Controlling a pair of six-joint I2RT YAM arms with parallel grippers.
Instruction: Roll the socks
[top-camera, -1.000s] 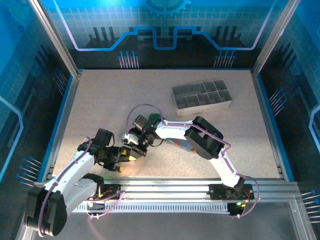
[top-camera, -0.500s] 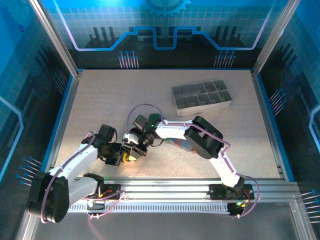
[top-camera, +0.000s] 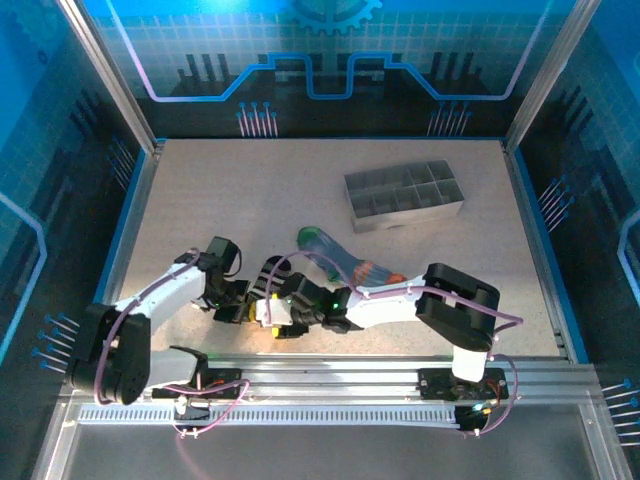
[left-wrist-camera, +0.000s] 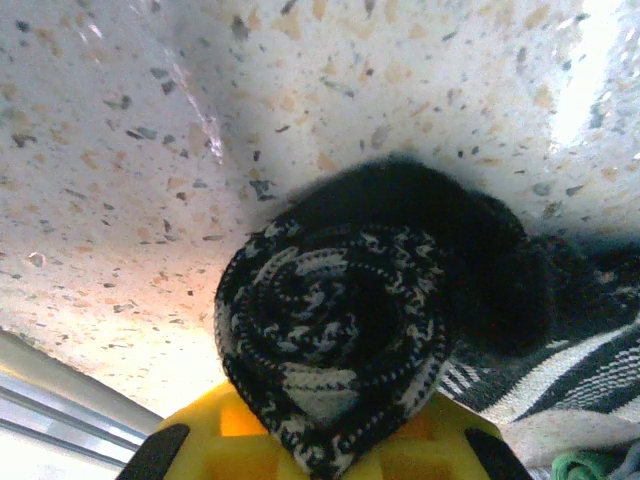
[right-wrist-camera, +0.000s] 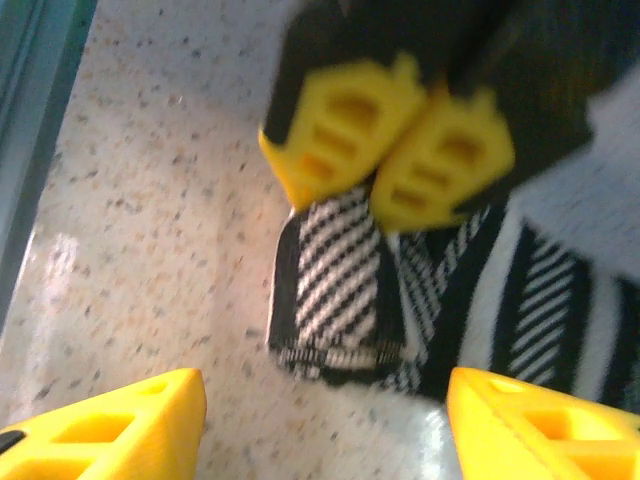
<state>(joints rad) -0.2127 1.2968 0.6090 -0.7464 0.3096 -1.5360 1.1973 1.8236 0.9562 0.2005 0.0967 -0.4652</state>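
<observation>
The left gripper has its yellow fingertips pressed together, pinched tight on the black sock; from its own wrist camera the sock sits as a tight spiral roll right at the tips, resting on the speckled table; a flat, striped stretch of the same fabric trails off to one side of the roll. The right gripper faces it from close by; its fingers stand wide apart with nothing between them, and the striped sock lies just ahead of the tips, not touching them. The blue-grey sock lies loose beyond the right gripper, apart from both pairs of fingers; the grey tray sits farther off again.
</observation>
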